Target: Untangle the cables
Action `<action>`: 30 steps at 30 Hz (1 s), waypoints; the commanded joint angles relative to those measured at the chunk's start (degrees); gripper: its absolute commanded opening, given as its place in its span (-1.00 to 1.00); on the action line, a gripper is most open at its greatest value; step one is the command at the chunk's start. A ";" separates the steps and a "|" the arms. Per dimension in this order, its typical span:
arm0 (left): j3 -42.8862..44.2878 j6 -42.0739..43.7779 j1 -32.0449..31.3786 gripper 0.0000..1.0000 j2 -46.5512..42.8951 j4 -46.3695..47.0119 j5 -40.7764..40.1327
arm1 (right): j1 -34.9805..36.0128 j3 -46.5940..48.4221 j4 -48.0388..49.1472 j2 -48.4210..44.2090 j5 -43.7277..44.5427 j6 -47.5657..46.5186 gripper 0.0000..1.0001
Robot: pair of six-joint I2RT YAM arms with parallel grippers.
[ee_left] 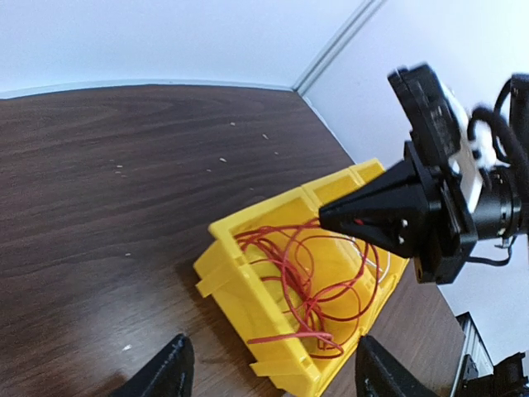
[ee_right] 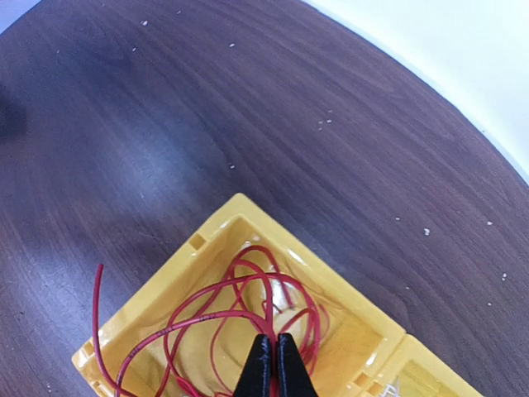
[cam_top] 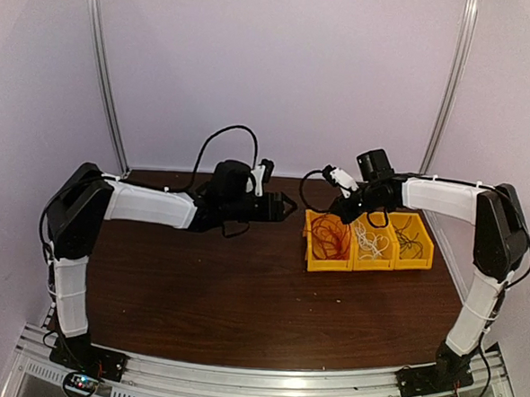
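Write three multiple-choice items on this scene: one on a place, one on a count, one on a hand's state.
1. Where does the red cable lie?
A. in the left-end yellow bin
B. on the bare table
C. in the middle bin

2. How many yellow bins stand in the row?
A. two
B. three
C. five

3. How do the left hand fingers stand?
A. wide apart
B. pressed together
C. clamped on a cable

Answers:
1 A, the top view shows the red loops inside that bin.
2 B, three bins sit side by side.
3 A, the left wrist view shows both fingers spread.
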 commanded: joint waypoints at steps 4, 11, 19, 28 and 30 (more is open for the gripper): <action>-12.29 -0.01 4.32 0.36 -7.45 3.89 -5.03 | 4.52 2.52 -4.52 5.68 5.11 -2.38 -1.00; -16.26 0.65 6.34 0.36 -10.24 4.57 -5.66 | 4.85 4.28 -5.79 8.97 7.32 -1.68 -1.00; -16.09 1.70 7.94 0.36 -10.63 2.89 -4.71 | 4.79 6.79 -9.80 5.68 6.83 -3.25 -0.83; -15.91 6.08 9.80 0.49 -14.43 -4.31 -8.92 | 4.45 7.34 -17.42 -2.50 7.79 -5.97 -0.02; -16.00 6.58 10.04 0.50 -15.06 -5.49 -9.51 | 3.93 7.21 -18.43 -4.42 6.30 -6.35 0.04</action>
